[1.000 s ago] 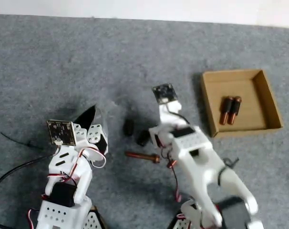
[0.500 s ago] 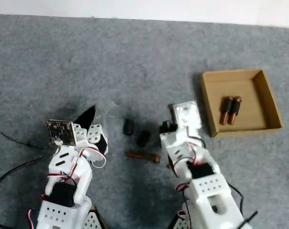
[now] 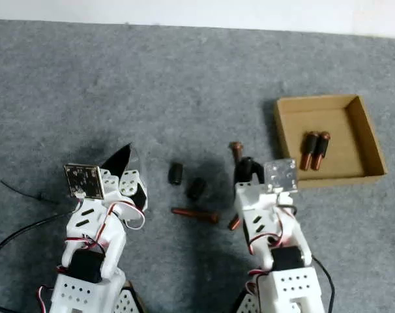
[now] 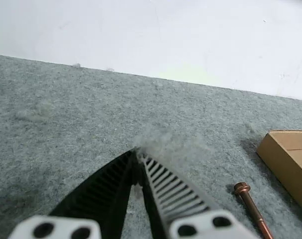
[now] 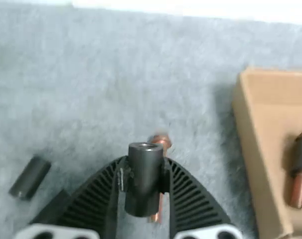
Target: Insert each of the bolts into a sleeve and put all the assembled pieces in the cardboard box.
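high view
bench (image 3: 184,78): grey, felt-like covering.
cardboard box (image 3: 283,147): at 3 o'clock of the bench, open on top.
assembled pieces (image 3: 315,150): two, touching side by side inside the cardboard box, black ends toward 12 o'clock, copper ends toward 6.
left hand (image 3: 127,156): at 8 o'clock of the bench, tip toward 12.
right hand (image 3: 245,171): at 5 o'clock of the bench, near the box's corner, tip toward 12.
upper sleeve (image 3: 176,173): black, lying loose between the two hands.
lower sleeve (image 3: 196,189): black, at 4 o'clock of the upper sleeve, near but apart.
flat bolt (image 3: 194,213): copper, at 6 o'clock of the lower sleeve, lying from 9 to 3 o'clock.
second bolt (image 3: 236,150): copper head at 12 o'clock of the right hand's tip, shaft hidden under the hand.
copper end (image 3: 233,223): beside the right arm, at 6 o'clock of its hand; cannot tell whether part of the second bolt.

left wrist view
left hand (image 4: 138,155): fingers together, tips touching, nothing between.
second bolt (image 4: 250,209): flat on the bench, between hand and cardboard box (image 4: 285,154), apart from both.

right wrist view
right hand (image 5: 144,162): clamped on the held sleeve.
held sleeve (image 5: 143,179): black, standing between the fingers, open bore at its far end.
second bolt (image 5: 161,140): head just beyond the held sleeve, copper also showing under it; contact cannot be told.
loose sleeve (image 5: 30,178): lying well aside of the hand.
cardboard box (image 5: 250,129): near, one of the assembled pieces (image 5: 301,174) inside.
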Available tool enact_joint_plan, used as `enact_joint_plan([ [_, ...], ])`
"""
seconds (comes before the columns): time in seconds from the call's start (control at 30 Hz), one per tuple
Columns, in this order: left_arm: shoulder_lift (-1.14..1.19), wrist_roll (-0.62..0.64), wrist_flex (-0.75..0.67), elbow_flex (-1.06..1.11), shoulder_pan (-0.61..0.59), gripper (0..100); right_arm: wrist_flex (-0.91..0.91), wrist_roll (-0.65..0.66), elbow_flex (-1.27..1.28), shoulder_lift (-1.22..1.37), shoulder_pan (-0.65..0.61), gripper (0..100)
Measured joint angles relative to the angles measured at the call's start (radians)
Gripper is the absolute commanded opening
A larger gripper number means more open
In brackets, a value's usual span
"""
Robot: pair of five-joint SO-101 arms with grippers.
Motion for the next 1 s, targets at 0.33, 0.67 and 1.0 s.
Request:
enact_joint_plan([
  [0.33, 0.000, 0.000, 0.000, 0.000, 0.000, 1, 0.000, 0.000, 0.008, -0.216, 0.041, 0.5],
  [0.67, 0.000, 0.000, 0.000, 0.000, -0.015, 1, 0.006, 0.000, 0.008, -0.282, 0.041, 0.5],
  [1.0, 0.000, -0.384, 0.244, -0.052, -0.031, 1, 0.008, 0.000, 0.008, -0.282, 0.046, 0.5],
])
